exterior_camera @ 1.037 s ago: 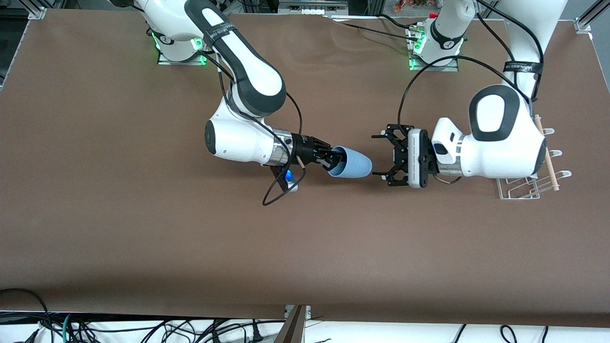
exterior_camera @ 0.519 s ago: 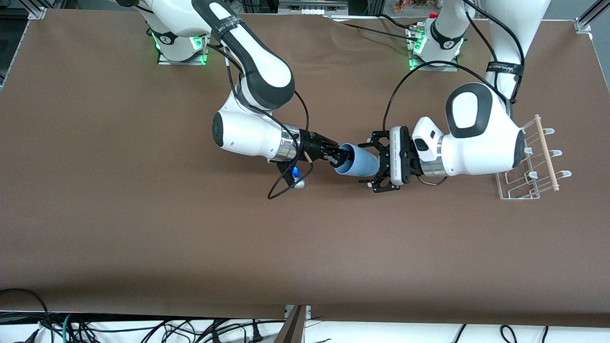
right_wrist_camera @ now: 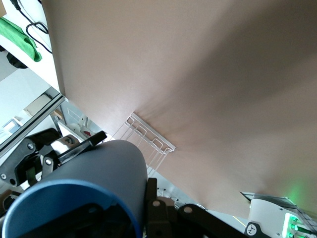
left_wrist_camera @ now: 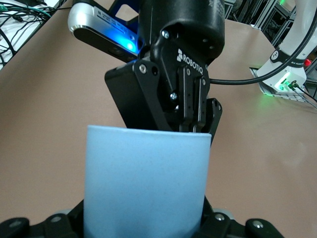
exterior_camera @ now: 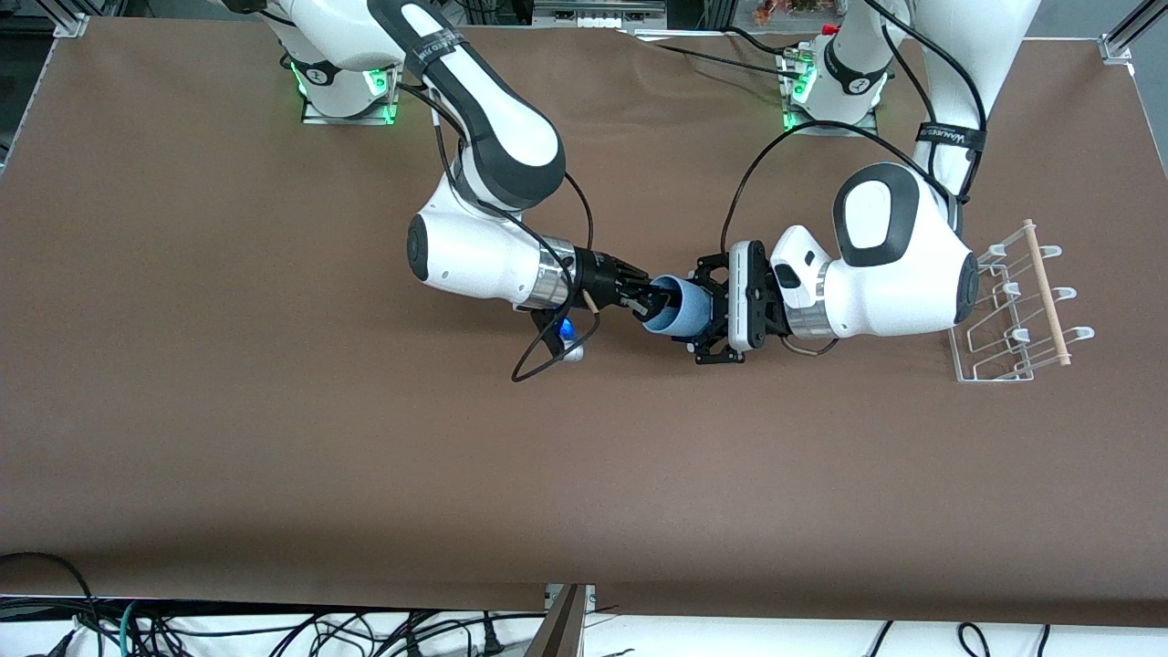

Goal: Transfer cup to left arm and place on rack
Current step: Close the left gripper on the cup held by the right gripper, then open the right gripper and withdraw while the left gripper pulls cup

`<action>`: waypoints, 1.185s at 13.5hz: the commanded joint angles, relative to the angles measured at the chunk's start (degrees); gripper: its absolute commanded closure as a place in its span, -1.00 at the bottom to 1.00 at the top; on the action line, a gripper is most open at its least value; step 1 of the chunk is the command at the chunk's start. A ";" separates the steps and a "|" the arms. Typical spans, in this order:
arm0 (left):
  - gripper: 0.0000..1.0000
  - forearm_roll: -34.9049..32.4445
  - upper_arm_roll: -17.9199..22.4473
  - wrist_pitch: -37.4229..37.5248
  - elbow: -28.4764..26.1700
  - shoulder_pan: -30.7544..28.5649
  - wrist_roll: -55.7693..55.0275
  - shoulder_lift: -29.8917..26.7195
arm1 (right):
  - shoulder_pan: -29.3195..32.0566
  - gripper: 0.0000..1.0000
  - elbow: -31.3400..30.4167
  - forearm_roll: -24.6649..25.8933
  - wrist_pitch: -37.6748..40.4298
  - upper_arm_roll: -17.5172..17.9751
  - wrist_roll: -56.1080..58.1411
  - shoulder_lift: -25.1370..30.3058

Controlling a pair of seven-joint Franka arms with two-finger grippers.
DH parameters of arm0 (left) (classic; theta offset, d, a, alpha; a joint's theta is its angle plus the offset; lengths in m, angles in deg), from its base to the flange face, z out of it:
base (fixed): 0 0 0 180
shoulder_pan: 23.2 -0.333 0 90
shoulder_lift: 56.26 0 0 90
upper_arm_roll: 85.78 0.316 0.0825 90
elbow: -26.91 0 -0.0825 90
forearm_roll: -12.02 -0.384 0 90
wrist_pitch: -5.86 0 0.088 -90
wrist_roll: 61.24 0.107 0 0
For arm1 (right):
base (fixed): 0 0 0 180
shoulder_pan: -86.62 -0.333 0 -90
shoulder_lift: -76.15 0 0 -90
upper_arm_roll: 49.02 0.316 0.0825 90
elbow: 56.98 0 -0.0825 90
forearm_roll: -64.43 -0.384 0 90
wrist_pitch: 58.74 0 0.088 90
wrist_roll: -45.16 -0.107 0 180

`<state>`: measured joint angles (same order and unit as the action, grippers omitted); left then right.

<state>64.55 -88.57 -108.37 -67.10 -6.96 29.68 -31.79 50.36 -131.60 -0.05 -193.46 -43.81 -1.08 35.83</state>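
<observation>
The light-blue cup [exterior_camera: 686,310] is held sideways in the air over the middle of the table. My right gripper [exterior_camera: 646,306] is shut on its rim, with one finger inside the mouth. My left gripper [exterior_camera: 707,312] is open, with its fingers on either side of the cup's closed end. In the left wrist view the cup [left_wrist_camera: 146,183] fills the space between my left gripper's jaws, and the right gripper [left_wrist_camera: 190,126] shows at its open end. The cup [right_wrist_camera: 94,173] also shows in the right wrist view. The white wire rack [exterior_camera: 1013,310] stands at the left arm's end of the table.
The brown table [exterior_camera: 274,438] spreads wide on all sides. The rack's wooden rod [exterior_camera: 1045,292] runs along its outer side. The rack also shows in the right wrist view [right_wrist_camera: 148,141]. Both arm bases [exterior_camera: 821,91] stand along the table's edge farthest from the front camera.
My left arm has moved from beside the rack toward the cup, and its open fingers now straddle the cup's closed end. My right arm lifted the cup slightly toward it, then held still.
</observation>
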 commanded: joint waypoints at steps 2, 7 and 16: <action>1.00 -0.94 -0.02 1.20 0.49 -0.41 1.01 -0.38 | 0.83 -0.88 2.37 -0.82 -0.02 -0.64 -1.57 -0.54; 0.98 -3.38 1.64 6.98 1.98 -1.99 -0.91 -0.56 | 5.93 -0.98 1.93 3.03 10.84 -4.92 -1.84 4.02; 0.97 -44.98 3.49 20.27 8.23 -2.87 -19.35 -1.78 | 5.94 -0.98 2.10 26.16 30.99 -27.95 3.15 11.93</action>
<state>29.41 -84.93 -90.22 -60.16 -9.99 15.29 -32.56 56.98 -129.03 23.53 -164.83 -68.65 -0.52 46.27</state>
